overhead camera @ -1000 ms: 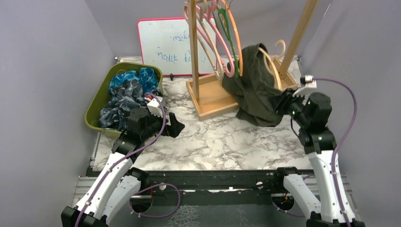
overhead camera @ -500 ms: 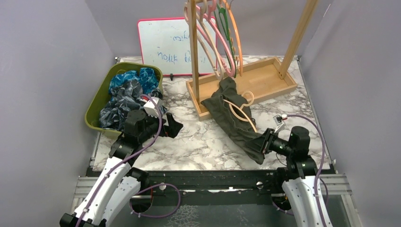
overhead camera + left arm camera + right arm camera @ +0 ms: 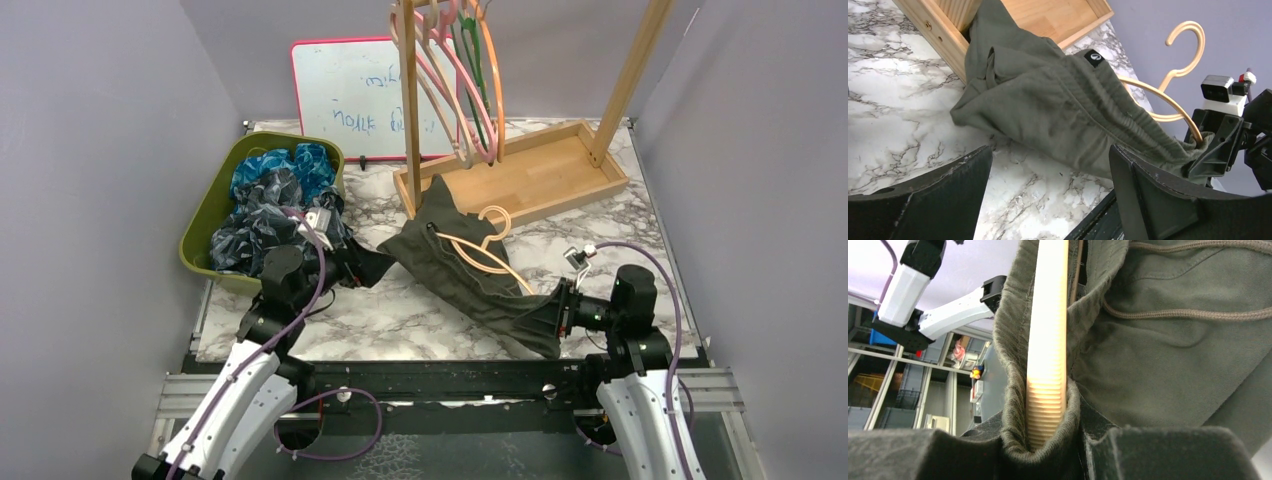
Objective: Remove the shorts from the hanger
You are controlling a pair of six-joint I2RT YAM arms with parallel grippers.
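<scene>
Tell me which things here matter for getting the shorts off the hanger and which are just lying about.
Job: olive shorts; tan hanger inside their waistband; right gripper, clamped on both; left gripper, open beside them.
Lying about: green bin holding other shorts; whiteboard; wooden rack; hangers hooked on it.

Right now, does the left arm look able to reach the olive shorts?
Probably yes: the open left pincer faces the olive shorts from close by, with only bare table between them.
</scene>
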